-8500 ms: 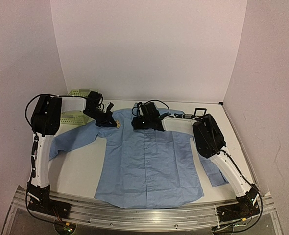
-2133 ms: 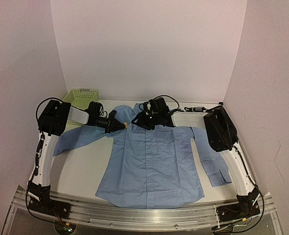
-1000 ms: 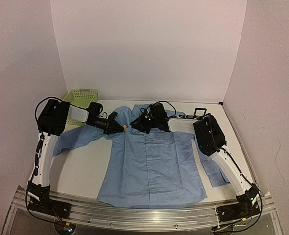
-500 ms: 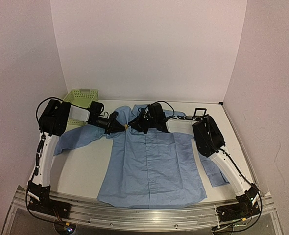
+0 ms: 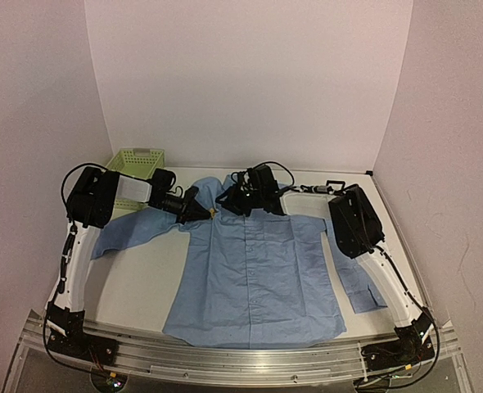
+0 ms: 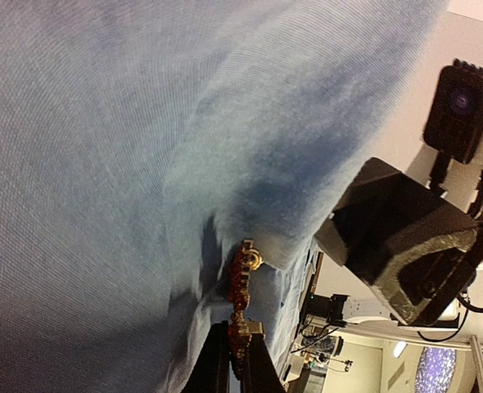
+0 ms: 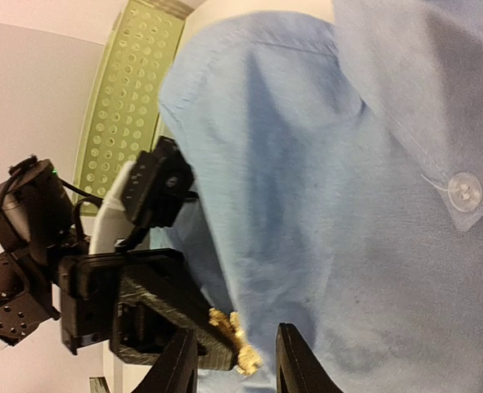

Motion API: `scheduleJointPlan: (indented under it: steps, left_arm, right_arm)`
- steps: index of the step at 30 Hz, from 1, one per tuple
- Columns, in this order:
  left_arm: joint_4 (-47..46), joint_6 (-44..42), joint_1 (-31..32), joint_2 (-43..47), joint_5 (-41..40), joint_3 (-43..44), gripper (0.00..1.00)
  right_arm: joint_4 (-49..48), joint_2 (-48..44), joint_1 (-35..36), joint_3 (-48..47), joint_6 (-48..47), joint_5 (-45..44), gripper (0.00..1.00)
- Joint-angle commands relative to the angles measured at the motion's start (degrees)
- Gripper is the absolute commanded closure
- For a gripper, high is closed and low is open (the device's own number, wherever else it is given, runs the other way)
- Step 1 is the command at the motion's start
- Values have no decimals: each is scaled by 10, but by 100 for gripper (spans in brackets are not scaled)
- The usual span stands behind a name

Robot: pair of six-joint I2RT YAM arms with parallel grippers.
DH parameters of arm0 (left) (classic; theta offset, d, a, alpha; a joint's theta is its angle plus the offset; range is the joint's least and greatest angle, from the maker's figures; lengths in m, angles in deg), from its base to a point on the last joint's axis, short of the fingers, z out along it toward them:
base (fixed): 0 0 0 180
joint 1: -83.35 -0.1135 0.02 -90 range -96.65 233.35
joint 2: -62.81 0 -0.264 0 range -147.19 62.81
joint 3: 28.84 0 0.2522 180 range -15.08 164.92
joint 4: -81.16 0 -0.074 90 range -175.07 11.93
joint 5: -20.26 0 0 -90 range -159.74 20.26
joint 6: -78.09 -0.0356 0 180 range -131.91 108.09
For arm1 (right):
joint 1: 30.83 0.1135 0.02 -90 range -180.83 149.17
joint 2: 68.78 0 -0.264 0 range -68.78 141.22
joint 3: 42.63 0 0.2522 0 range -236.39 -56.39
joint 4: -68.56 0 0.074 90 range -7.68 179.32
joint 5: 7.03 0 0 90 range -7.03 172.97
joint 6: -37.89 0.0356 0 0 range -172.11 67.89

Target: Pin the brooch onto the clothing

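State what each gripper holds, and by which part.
The left gripper pinches the brooch by one end, against the shirt. The right gripper holds nothing; its jaws stand apart.

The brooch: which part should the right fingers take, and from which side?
Probably the free end of the brooch, against the shirt, approached from opposite the left gripper, which pinches the other end. It is thin, so close across its flat faces.

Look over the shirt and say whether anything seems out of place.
Mostly flat, the shirt is rucked into a raised fold at its upper front, where the left tool holds the brooch against the cloth. Nothing looks torn or spilled.
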Motion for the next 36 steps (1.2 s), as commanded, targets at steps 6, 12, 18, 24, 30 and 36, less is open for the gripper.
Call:
scheduleJointPlan:
  steps: [6, 12, 18, 24, 30, 36]
  left_arm:
    - [50, -23, 3, -32, -44, 15, 100]
    - [52, -26, 4, -35, -40, 17, 100]
    - [53, -31, 7, -30, -38, 13, 100]
    - [54, -30, 8, -23, -34, 9, 100]
    - [55, -25, 8, -24, -45, 5, 100]
    - [46, -17, 8, -20, -55, -6, 100]
  right_arm:
    - [78, -46, 14, 27, -13, -21, 65]
    - [80, 14, 24, -46, 2, 0, 75]
    - [79, 38, 32, -83, -13, -2, 97]
    - [78, 47, 32, -82, -7, -15, 99]
    - [80, 21, 33, -83, -28, -14, 93]
    - [89, -95, 34, 58, -68, -82, 85]
